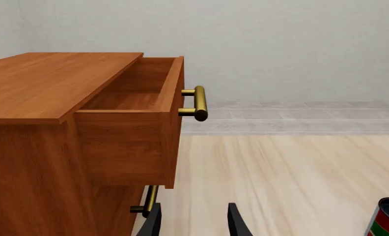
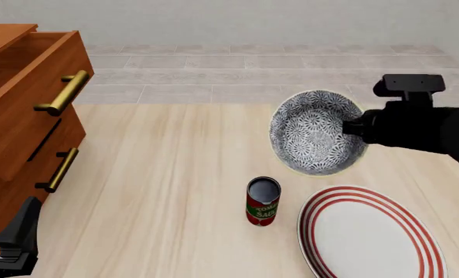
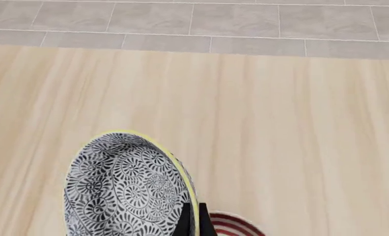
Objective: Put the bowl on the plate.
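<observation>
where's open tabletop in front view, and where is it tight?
Free: the wide strip between the dresser and the can, plus the table's far edge beyond the bowl. Crowded: can, bowl and plate cluster right, with the right pincer pinching the bowl's rim.

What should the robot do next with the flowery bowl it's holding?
Probably carry it toward the near side and lower it. The right gripper pinches the rim of the round grey-and-white floral bowl, which is tilted and apparently lifted, not yet over the large white red-ringed plate. The red tomato sauce can stands left of the plate, seemingly clear of that path.
</observation>
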